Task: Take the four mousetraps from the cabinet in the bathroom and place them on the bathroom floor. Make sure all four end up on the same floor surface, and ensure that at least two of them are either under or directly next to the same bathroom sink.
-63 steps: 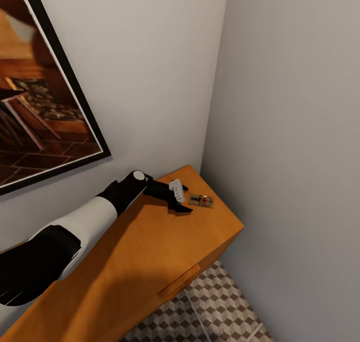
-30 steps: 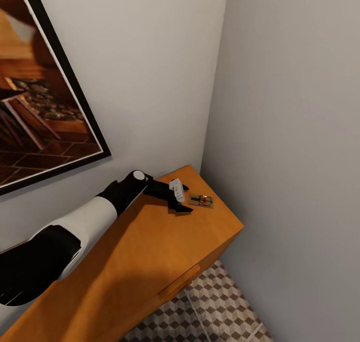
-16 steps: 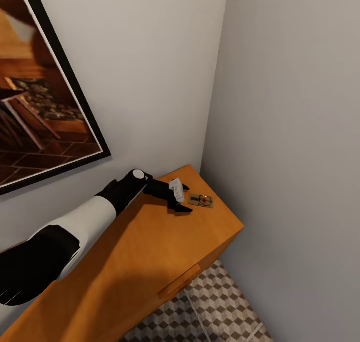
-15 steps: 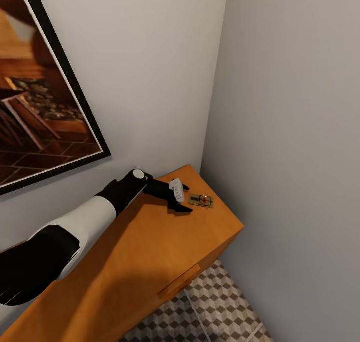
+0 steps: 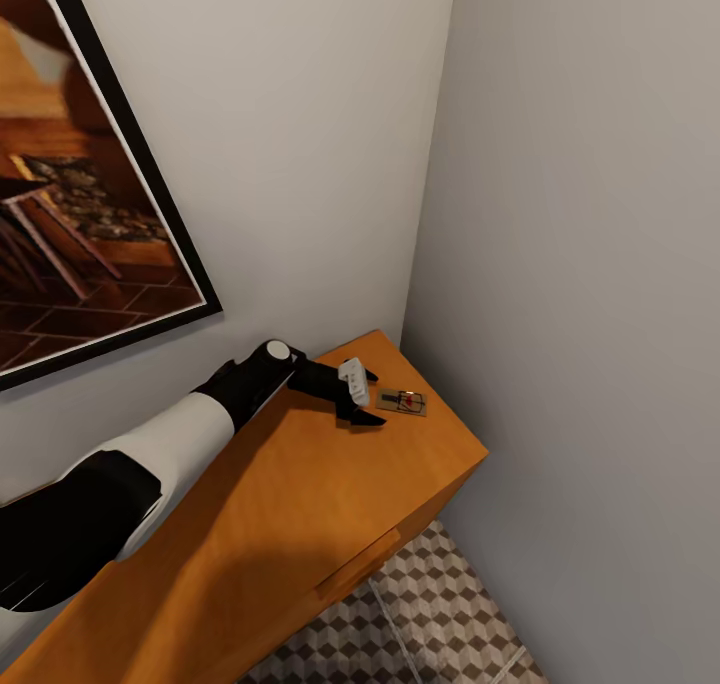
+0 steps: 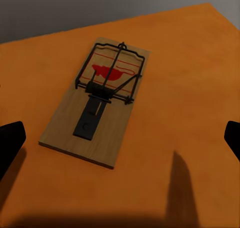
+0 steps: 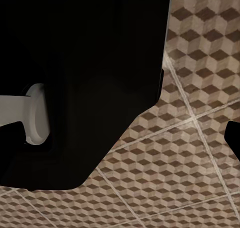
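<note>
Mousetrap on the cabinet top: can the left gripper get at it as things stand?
Probably yes. The left gripper is open beside the mousetrap, which lies flat on the cabinet with nothing between them.

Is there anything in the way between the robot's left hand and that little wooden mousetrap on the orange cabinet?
No, nothing visible is in the way. The black left gripper is open, right beside the small brown wooden mousetrap with dark wire parts. Only bare top of the orange wooden cabinet lies between them. The left wrist view shows the trap ahead, untouched.
</note>
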Available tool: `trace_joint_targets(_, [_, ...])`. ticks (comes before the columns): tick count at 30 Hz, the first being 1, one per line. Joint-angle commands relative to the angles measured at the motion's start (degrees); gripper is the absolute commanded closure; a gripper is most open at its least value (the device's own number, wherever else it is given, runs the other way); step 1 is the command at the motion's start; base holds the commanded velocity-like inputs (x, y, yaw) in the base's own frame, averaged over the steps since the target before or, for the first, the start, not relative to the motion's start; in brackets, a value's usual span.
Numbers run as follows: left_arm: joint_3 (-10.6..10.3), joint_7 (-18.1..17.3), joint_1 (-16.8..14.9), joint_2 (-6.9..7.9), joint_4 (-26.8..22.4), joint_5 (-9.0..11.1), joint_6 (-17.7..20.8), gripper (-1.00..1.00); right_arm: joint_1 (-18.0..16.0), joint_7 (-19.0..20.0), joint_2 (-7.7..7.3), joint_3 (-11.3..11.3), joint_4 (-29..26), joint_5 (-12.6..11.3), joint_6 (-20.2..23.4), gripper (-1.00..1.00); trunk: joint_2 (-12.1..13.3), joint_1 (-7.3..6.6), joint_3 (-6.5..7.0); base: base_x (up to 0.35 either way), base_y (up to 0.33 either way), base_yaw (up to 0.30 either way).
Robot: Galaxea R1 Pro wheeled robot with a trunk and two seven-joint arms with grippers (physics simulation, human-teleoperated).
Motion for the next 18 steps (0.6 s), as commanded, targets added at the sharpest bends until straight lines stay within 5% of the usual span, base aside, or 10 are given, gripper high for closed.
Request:
trace_joint_targets(1, [0.03, -0.06, -0.04, -0.01, 0.09, -0.29, -0.14, -1.00, -0.03, 0.24, -0.02, -0.50, 0.04, 0.39, -0.19, -1.00, -0.09, 0.03, -0.08, 0.000, 0.000, 0.000])
trace_joint_targets(18, [0.33, 0.13, -0.04, 0.31, 0.23, -0.30, -0.13, -1.00, -0.03, 0.25, -0.05, -0.50, 0.04, 0.40, -0.19, -1.00, -0.09, 0.03, -0.08, 0.000, 0.000, 0.000])
